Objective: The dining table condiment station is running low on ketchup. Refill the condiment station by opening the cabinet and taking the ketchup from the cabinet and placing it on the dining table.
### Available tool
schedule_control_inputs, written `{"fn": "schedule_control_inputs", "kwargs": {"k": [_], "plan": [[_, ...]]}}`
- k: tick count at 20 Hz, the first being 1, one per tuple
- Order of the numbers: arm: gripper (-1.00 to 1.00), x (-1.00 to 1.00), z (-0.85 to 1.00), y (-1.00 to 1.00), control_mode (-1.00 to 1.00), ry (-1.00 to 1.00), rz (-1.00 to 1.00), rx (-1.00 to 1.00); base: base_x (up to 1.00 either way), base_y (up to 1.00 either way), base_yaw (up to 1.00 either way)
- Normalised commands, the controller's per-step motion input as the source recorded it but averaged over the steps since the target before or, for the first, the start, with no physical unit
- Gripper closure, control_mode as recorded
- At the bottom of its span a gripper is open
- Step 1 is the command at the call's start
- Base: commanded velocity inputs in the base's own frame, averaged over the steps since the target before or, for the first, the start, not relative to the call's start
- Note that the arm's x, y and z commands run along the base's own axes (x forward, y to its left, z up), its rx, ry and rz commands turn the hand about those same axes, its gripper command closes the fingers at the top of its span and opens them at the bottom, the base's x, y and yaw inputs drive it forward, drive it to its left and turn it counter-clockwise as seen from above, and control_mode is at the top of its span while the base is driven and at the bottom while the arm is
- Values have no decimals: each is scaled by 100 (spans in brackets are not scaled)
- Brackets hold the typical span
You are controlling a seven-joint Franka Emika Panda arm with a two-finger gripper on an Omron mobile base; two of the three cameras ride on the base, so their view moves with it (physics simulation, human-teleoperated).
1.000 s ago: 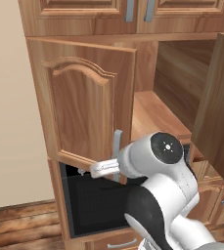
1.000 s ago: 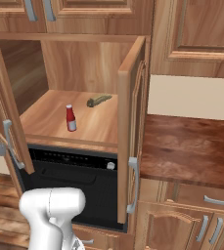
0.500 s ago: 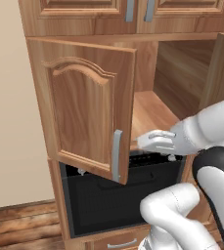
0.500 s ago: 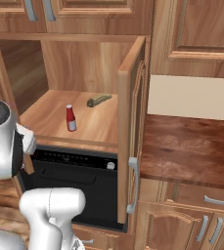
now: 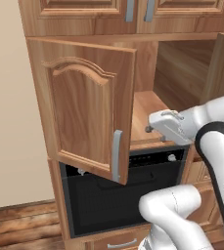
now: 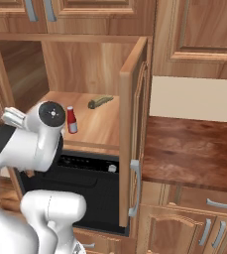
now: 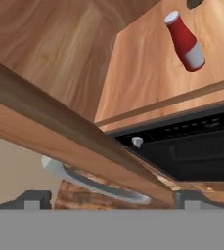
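Your claw (image 7: 106, 199) stands apart, holding nothing, beside the open cabinet (image 5: 86, 110) door; ketchup (image 6: 72, 120) upright on its shelf.

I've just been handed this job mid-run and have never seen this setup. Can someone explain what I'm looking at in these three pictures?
It is a white robot arm on a driving base in a simulated kitchen. Two pictures come from cameras on the base, behind the arm to its left and right; the third looks along the gripper and is tilted. The cabinet stands with both doors open above a black oven. On its shelf stand the ketchup, a small red bottle with a white cap, and a dark olive item behind it. The gripper is open and holds nothing; it sits near the left door and its grey handle.
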Motion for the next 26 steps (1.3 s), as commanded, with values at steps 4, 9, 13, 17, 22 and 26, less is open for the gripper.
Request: {"fn": "schedule_control_inputs", "kwargs": {"k": [4, 9, 13, 17, 22, 26], "plan": [[-100, 60, -3, 0, -100, 0, -11, 13, 0, 0, 0], [-100, 60, -8, 0, -100, 2, -13, 11, 0, 0, 0], [-100, 60, -8, 2, -100, 3, -10, 9, 0, 0, 0], [-100, 43, -5, 19, -100, 8, -1, 5, 0, 0, 0], [-100, 19, -7, 32, -100, 14, 2, 0, 0, 0, 0], [-100, -5, -2, 45, -100, 4, 8, 0, 0, 0, 0]]}}
